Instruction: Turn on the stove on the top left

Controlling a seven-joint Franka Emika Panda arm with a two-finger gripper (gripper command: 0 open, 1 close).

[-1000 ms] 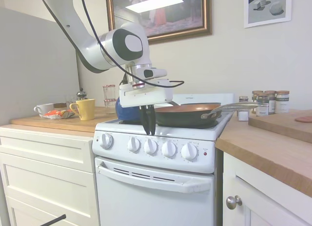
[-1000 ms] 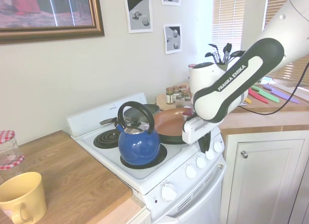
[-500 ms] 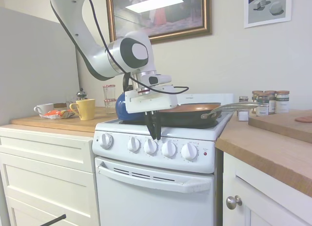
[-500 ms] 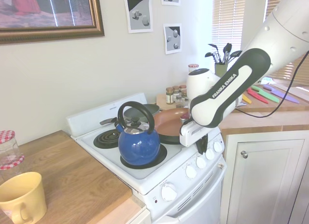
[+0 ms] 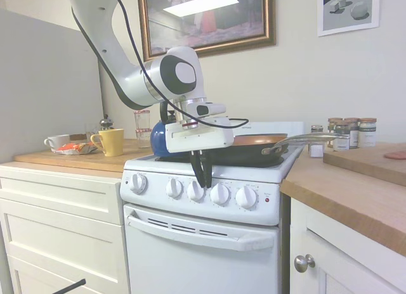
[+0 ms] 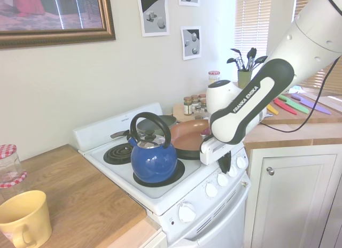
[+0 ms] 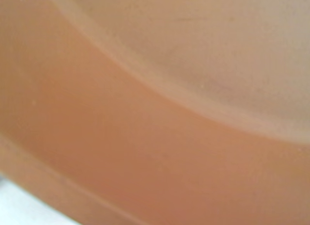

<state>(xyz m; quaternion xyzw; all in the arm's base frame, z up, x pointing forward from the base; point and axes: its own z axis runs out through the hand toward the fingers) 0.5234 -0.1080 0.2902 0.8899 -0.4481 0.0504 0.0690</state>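
The stove (image 5: 203,243), a narrow white range, is standing between cream drawer cabinets (image 5: 60,224) on one side and a wooden tabletop (image 5: 355,192) on the other. Five round white knobs (image 5: 195,191) are sitting in a row along its front panel, with a small red light (image 5: 267,199) beside the end knob and a white oven-door handle (image 5: 200,233) running below them. The gripper (image 5: 202,182) is hanging point-down at the front edge of the cooktop, its dark fingers (image 5: 198,170) drawn close together with nothing between them, the tips sitting just above and in front of the third knob (image 5: 196,191) counted from the cabinet side; whether they are touching it cannot be told. In the second exterior view the gripper (image 6: 225,168) is showing above the knob row (image 6: 216,184). A blue kettle (image 6: 153,158) is resting on a front burner and a copper-lined frying pan (image 6: 188,136) is lying on the neighbouring burner, its handle (image 5: 304,140) reaching toward the spice jars (image 5: 352,132). The wrist view is filling with the blurred orange inside of the frying pan (image 7: 155,108). A yellow mug (image 5: 111,142) is standing on the wooden surface beside the stove.
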